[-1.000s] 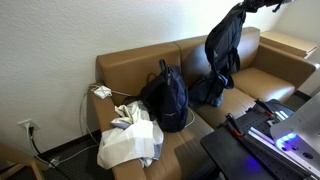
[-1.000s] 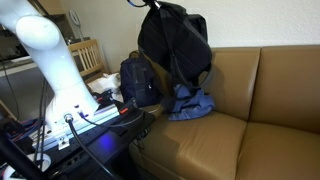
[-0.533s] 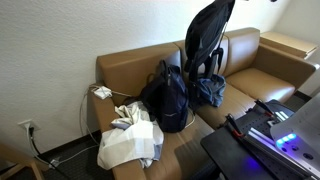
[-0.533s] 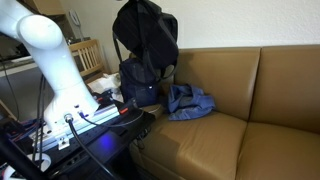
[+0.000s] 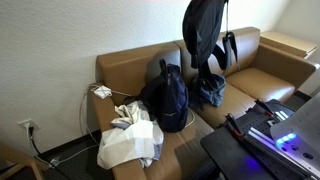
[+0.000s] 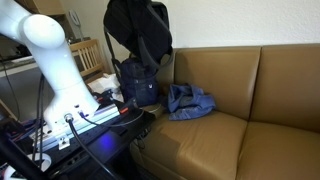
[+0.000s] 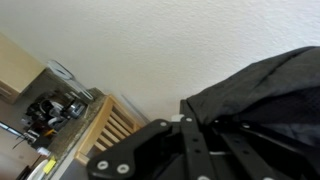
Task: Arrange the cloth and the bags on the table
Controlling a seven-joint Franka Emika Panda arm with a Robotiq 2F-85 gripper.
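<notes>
Your claw [image 7: 188,128] is clamped shut on the big black floppy backpack [image 5: 205,35], high above the brown leather sofa [image 5: 255,80]; if it swings or slips, it could fall on the smaller dark backpack [image 5: 165,97] below.

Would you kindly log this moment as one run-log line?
gripper: shut on black backpack, hanging above sofa | denim cloth: on seat | dark backpack: upright on seat | white cloth: sofa end

The hanging black bag [image 5: 205,35] runs off the top edge in both exterior views, its held end out of sight, and it hides the upper part of the standing backpack [image 6: 138,90].
</notes>
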